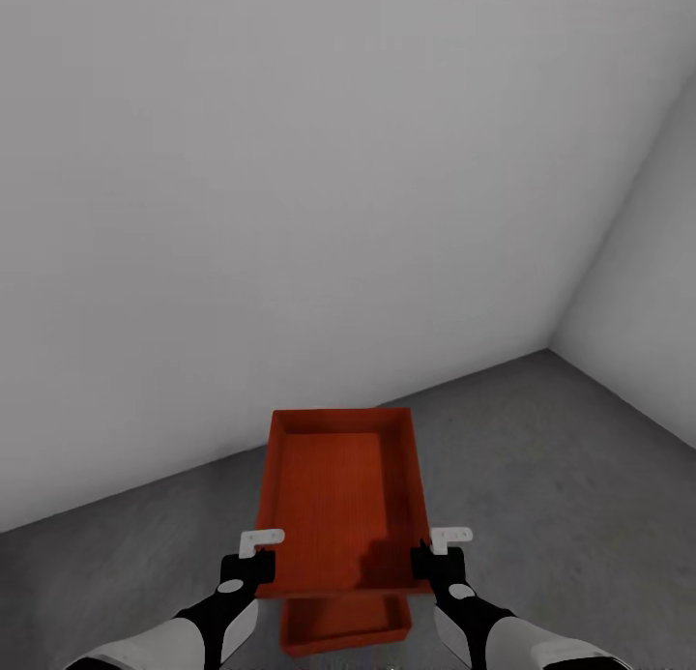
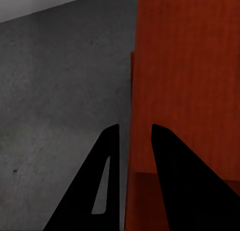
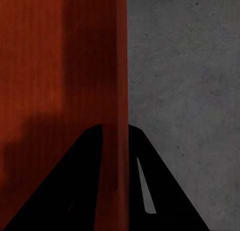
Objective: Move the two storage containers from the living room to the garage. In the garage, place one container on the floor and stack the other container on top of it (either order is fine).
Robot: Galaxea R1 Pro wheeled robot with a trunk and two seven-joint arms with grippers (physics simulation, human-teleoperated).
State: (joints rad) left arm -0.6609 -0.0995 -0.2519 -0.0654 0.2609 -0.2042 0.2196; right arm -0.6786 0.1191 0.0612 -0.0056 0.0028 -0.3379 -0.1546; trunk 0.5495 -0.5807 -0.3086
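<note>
I hold one orange-red storage container [image 1: 338, 501] level in the air by its two long side walls, in a corner of the garage. My left gripper [image 1: 253, 559] is shut on its left wall near the front corner. My right gripper [image 1: 435, 559] is shut on its right wall. Directly beneath it, the second storage container [image 1: 343, 624] rests on the dark concrete floor [image 1: 541, 477], mostly hidden by the held one. In the left wrist view the gripper [image 2: 135, 127] straddles the thin orange wall [image 2: 133, 91]. The right gripper [image 3: 114, 127] pinches the other wall [image 3: 120, 66].
A plain grey wall [image 1: 290, 216] rises just beyond the containers and meets a second grey wall [image 1: 648, 283] at a corner on the right. Bare concrete spreads to both sides of the containers.
</note>
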